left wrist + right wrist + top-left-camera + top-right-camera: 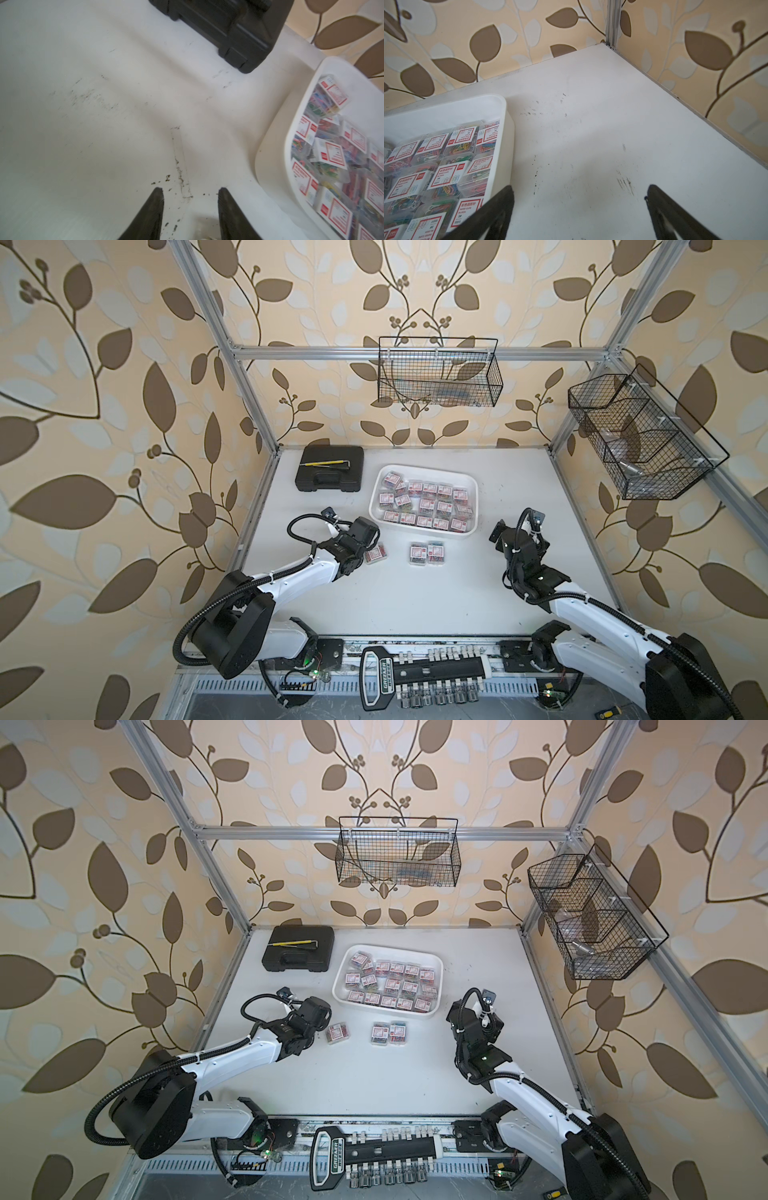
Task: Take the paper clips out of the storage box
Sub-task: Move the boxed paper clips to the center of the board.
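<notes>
The near half of the table (395, 605) lies bare between the two arms; the left arm (291, 576) reaches in low from the near left, the right arm (582, 610) from the near right, elbow bent; the left gripper (190, 191) hangs over bare table, fingers partly apart, nothing between their tips; one clip box (375, 553) lies just beside it, two more clip boxes (426, 553) side by side toward the middle; the right gripper (580, 188) stands wide open and empty beside the near right corner of the tray (440, 475); the tray holds many more clip boxes (424, 502); a black case (330, 475) sits apart at the far left.
</notes>
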`<action>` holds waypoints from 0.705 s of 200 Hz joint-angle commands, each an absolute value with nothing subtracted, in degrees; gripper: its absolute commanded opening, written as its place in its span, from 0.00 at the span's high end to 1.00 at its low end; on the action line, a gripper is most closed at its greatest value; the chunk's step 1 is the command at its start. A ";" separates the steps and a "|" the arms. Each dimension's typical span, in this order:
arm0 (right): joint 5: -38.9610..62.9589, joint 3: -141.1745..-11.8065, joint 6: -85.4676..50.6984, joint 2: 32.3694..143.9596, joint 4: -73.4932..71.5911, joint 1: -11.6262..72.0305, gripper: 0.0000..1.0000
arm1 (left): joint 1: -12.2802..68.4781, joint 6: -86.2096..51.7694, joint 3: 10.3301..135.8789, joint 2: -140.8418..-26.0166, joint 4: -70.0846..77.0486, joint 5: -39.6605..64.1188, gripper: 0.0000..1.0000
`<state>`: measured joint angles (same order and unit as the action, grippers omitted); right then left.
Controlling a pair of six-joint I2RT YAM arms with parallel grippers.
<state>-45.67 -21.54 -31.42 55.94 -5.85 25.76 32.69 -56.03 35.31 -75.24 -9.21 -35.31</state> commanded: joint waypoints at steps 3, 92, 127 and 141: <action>-47.00 -22.23 -30.95 55.73 -6.50 26.02 0.00 | 32.09 -53.71 35.01 -76.08 -8.35 -33.60 0.57; -47.11 -22.32 -30.76 55.91 -6.50 26.19 0.00 | 32.08 -48.12 36.52 -88.66 -1.94 -27.16 0.71; -47.27 -22.34 -30.78 55.96 -6.50 26.28 0.00 | 34.35 -49.56 33.07 -84.32 -0.35 -26.19 0.70; -47.46 -22.24 -30.82 55.79 -6.53 26.37 0.00 | 36.23 -50.01 33.31 -84.37 -0.46 -26.47 0.70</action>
